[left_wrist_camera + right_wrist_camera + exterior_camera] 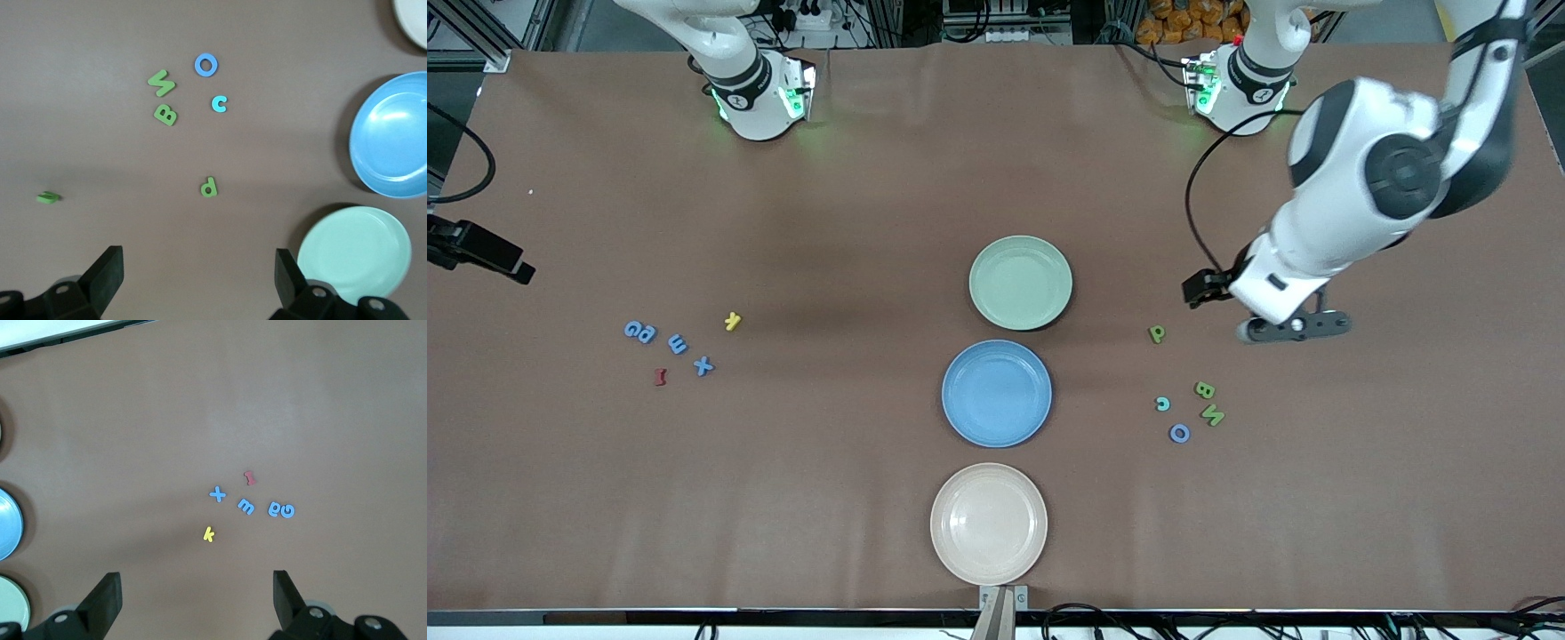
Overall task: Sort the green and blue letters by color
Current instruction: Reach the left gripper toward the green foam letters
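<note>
Blue letters G [634, 331], M [678, 344] and X [703, 365] lie toward the right arm's end of the table. They also show in the right wrist view as G [288, 511], M [246, 507] and X [217, 495]. Green letters P [1157, 334], B [1205, 389] and N [1212, 414] lie toward the left arm's end, with a blue O [1179, 433] beside them. My left gripper [1294, 327] hangs open over bare table beside the P [209, 187]. My right gripper [197, 583] is open and empty, at the left edge of the front view.
A green plate [1020, 282], a blue plate [997, 392] and a beige plate [989, 523] stand in a row mid-table. A yellow letter [732, 321] and a dark red letter [660, 377] lie among the blue ones. A cyan C [1162, 404] sits by the green letters.
</note>
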Action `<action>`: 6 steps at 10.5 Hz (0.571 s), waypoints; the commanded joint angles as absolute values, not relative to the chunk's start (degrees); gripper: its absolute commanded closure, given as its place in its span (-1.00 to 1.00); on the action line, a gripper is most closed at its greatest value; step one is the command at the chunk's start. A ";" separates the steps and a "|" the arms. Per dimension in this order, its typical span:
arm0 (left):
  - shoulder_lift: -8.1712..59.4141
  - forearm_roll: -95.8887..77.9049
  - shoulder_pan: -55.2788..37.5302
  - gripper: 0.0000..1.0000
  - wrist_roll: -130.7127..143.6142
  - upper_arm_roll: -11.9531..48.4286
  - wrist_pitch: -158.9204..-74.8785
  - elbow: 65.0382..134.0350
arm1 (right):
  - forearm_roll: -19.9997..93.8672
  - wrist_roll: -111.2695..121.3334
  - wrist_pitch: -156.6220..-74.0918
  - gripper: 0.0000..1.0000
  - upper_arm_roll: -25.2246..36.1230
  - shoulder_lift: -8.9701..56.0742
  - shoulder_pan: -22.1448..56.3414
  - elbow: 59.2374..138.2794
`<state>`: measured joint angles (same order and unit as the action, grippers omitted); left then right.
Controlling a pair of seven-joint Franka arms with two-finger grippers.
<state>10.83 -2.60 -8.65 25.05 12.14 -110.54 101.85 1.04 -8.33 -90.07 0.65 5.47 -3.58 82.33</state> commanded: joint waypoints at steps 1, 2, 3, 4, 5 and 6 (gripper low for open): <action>12.99 1.66 -11.50 -1.00 32.85 12.22 -123.10 110.46 | 1.93 -8.53 -89.82 -1.00 0.44 5.27 -4.13 82.44; 15.01 3.32 -12.38 -1.00 35.74 12.22 -125.40 111.09 | 1.93 -8.53 -89.91 -1.00 0.44 5.27 -4.13 82.44; 16.86 5.17 -12.91 -1.00 38.64 12.22 -126.90 111.96 | 1.93 -8.53 -89.83 -1.00 0.44 5.27 -4.13 82.44; 18.09 6.32 -13.53 -1.00 41.54 12.22 -129.61 113.36 | 1.93 -8.53 -89.82 -1.00 0.44 5.27 -4.04 82.44; 18.71 6.94 -13.54 -1.00 42.79 12.22 -132.34 114.94 | 1.93 -8.53 -89.82 -1.00 0.44 5.27 -4.04 82.53; 19.07 6.94 -13.45 -1.00 42.98 12.22 -135.06 116.79 | 1.93 -8.53 -89.82 -1.00 0.44 5.27 -4.04 82.53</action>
<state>18.78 5.12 -13.28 40.12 12.28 -129.91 113.34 1.04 -8.33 -90.07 0.67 5.49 -3.60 82.38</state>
